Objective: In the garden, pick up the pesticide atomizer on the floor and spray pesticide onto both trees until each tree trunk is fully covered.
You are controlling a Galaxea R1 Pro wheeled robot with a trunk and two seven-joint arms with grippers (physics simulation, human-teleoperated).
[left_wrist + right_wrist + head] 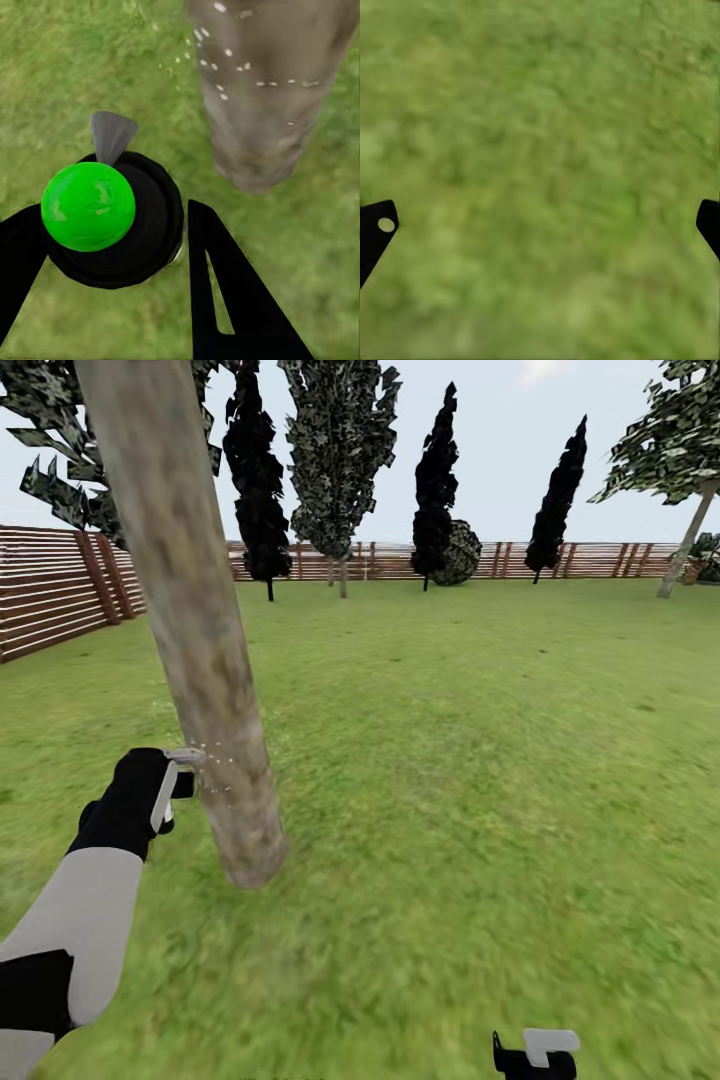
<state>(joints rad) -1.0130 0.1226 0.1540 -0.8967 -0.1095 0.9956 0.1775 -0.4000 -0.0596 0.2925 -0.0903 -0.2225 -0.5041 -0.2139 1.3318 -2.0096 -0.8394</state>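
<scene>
Several pale trunks can be counted from the head view: the thick tree trunk (205, 650) right up front, and thinner ones (686, 545) far off by the fence (50, 595). Three near-black cypresses (258, 480) are lined up along that same fence too.

The left gripper (175, 790) is held just beside the near trunk, low on it. In the left wrist view its fingers (225, 292) are clamped on the atomizer (112, 217), seen as a dark round body with a bright green ball on top and a grey nozzle pointed toward the trunk. Small white specks (225, 52) are scattered on the bark and in the air next to it.

The right gripper (538, 1055) is parked low over the grass (540, 150), well apart from the trunk. Its fingertips (375, 229) are spread wide, with nothing held between them.
</scene>
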